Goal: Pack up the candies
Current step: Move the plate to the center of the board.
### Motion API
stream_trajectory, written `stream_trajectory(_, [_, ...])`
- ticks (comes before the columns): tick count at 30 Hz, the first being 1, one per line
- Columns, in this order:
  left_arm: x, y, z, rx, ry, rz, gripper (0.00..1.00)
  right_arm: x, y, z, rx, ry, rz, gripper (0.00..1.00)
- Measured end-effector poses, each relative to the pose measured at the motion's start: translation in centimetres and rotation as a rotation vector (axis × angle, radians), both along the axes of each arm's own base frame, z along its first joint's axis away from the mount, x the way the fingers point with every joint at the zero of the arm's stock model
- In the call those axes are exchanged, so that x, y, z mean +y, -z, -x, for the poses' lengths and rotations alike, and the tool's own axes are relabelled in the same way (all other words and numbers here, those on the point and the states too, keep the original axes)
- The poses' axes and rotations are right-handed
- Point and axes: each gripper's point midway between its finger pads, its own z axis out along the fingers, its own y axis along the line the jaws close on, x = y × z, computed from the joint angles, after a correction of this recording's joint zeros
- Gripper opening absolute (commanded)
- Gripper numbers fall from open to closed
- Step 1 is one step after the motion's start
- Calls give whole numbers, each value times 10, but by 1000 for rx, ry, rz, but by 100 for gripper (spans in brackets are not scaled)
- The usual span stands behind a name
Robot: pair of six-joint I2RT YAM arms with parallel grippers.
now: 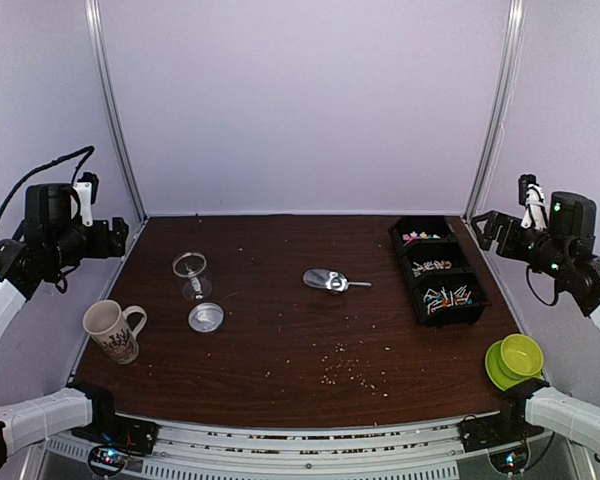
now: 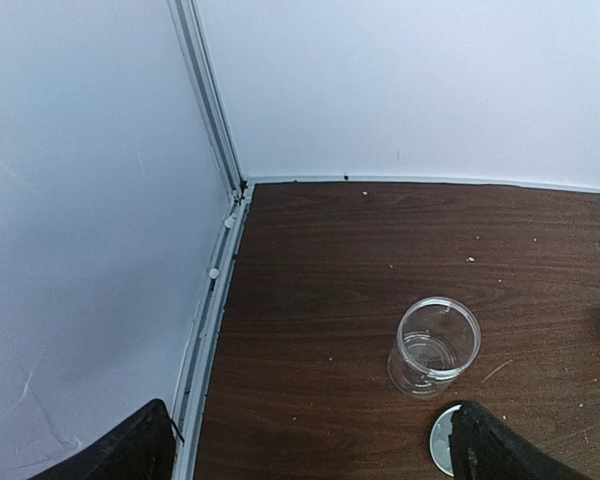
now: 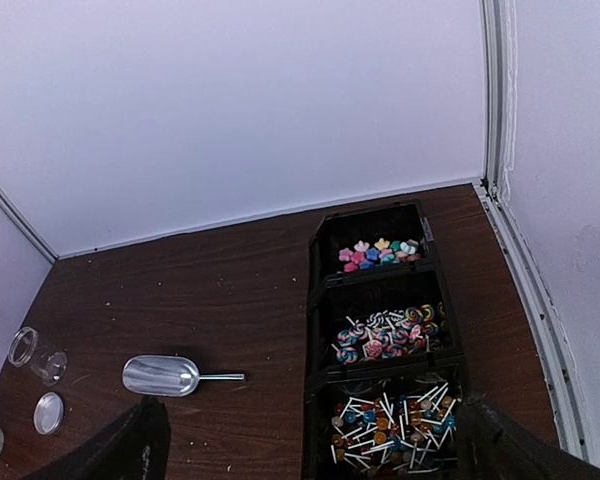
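- Right wrist view: small multicoloured candies (image 3: 378,250) fill black three-compartment plastic tray (image 3: 318,300), far right of table (image 3: 230,300).
- Jaws of right gripper (image 3: 315,425) spread wide, empty.
- Jaws of left gripper (image 2: 310,440) spread wide, empty, near clear plastic jar (image 2: 435,345).

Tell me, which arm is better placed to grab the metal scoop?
Probably the right. The scoop lies right of centre with its handle pointing to that side, nearer the open right gripper, and the candy tray stands there too.
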Motion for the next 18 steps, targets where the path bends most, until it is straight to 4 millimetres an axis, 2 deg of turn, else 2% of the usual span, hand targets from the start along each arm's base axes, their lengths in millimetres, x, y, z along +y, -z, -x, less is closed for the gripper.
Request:
stream_trajectory(10, [0,8,-1,9,-15,26,98,-2,-6,1,-50,39,-127,100])
stream_trajectory(14, [-3,14,-2,22,-5,42,98,5,15,-2,-35,11,-169,99])
stream_trajectory(18, [-7,28,-1,54,11,54,98,18,39,-15,44,-35,-176,100])
